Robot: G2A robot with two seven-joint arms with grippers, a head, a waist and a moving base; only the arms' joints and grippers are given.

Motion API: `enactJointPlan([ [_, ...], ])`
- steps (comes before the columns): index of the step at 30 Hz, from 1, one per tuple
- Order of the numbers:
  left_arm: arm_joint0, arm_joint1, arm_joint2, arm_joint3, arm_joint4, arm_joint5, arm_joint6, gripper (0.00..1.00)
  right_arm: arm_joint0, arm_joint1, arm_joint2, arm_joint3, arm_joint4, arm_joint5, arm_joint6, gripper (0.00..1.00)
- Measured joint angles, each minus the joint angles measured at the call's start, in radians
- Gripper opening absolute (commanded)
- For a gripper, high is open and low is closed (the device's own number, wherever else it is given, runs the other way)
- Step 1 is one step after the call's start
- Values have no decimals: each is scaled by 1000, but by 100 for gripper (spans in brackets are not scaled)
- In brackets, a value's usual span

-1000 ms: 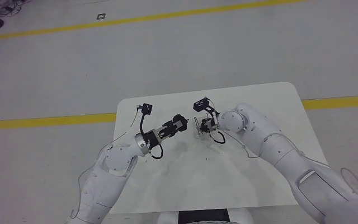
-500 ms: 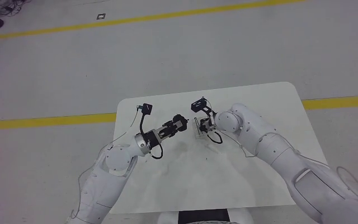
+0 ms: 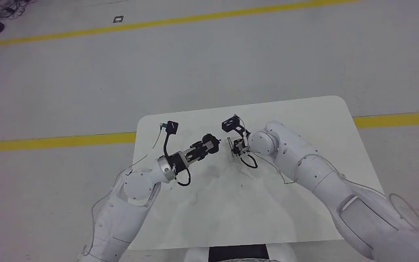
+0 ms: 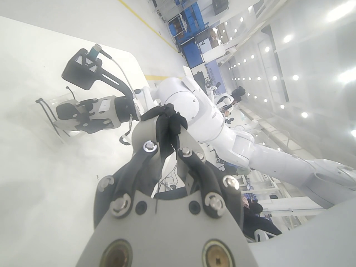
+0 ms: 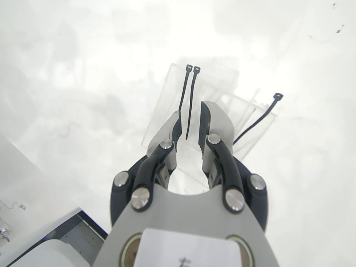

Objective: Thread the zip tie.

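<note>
R hand part open over zip ties

Three thin black zip ties lie on a clear holder.

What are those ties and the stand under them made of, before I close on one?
The zip ties look like matte black nylon plastic: thin strips with moulded boxy heads. The clear holder under them looks like glossy acrylic: see-through, with bright straight edges; glass cannot be ruled out.
</note>
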Motion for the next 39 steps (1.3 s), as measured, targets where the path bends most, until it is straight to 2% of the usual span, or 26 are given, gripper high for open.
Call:
enactJointPlan([
  [9, 0, 0, 0, 0, 0, 0, 0, 0, 9, -17, -2, 36, 3, -4, -5, 15],
  [13, 0, 0, 0, 0, 0, 0, 0, 0, 13, -25, -3, 54, 8, -11, -9, 11],
  [16, 0, 0, 0, 0, 0, 0, 0, 0, 16, -30, -3, 65, 9, -15, -11, 0],
  [25, 0, 0, 0, 0, 0, 0, 0, 0, 18, -37, 8, 74, 1, -15, -19, 0],
  [33, 0, 0, 0, 0, 0, 0, 0, 0, -20, -10, 72, 2, -3, -25, -36, 0],
  [39, 0, 0, 0, 0, 0, 0, 0, 0, -97, 40, 179, -134, -5, -49, -32, 0],
])
